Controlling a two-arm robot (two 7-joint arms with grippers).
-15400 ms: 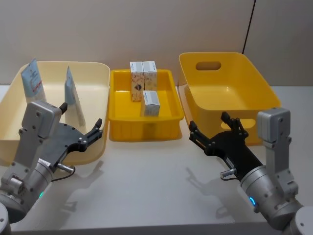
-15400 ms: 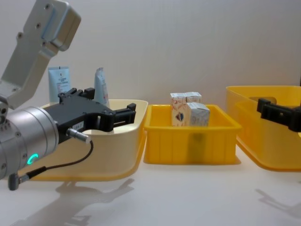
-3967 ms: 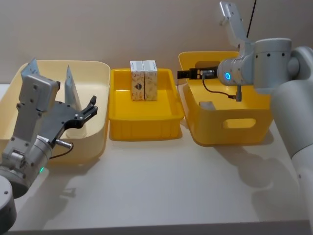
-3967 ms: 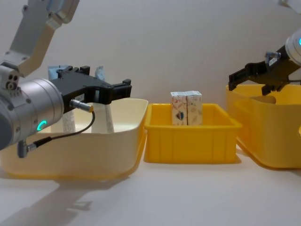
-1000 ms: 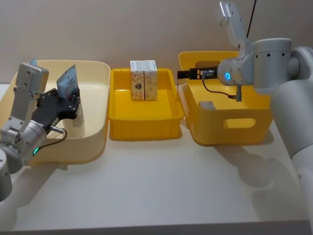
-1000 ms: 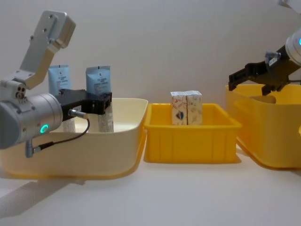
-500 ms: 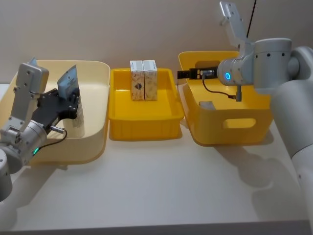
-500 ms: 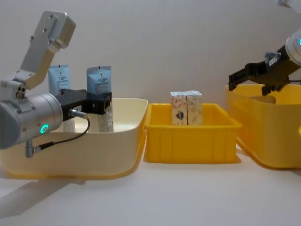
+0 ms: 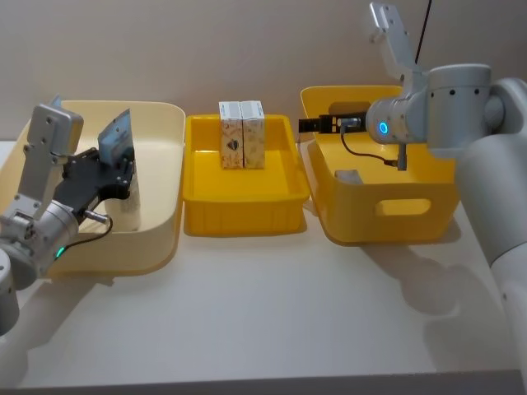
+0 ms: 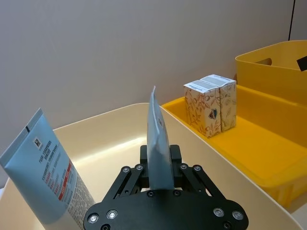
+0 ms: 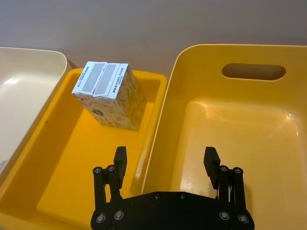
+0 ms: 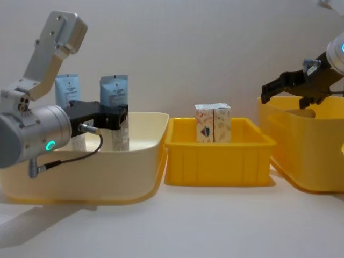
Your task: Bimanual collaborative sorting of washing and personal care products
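Note:
My left gripper [image 9: 123,176] is shut on a pale blue squeeze tube [image 9: 115,141], held upright with its crimped end up inside the cream tub [image 9: 160,239]. In the left wrist view the tube [image 10: 158,143] stands edge-on between the fingers. A second tube [image 12: 67,90] leans at the tub's back left. Two white patterned cartons [image 9: 240,136] stand together at the back of the middle yellow tray [image 9: 247,220]. Another small carton [image 9: 347,176] lies in the right yellow tub [image 9: 395,212]. My right gripper [image 9: 311,125] hangs open over that tub's left rim, holding nothing.
The three containers sit in a row along the back of the white table, close to the wall. The right tub has handle cut-outs [image 11: 253,72]. The table in front of the containers is bare.
Since 4 s ago my left gripper has shut on the tube; over the last second it only edged slightly. Earlier a third carton left the middle tray. The right arm also moved earlier but is still now.

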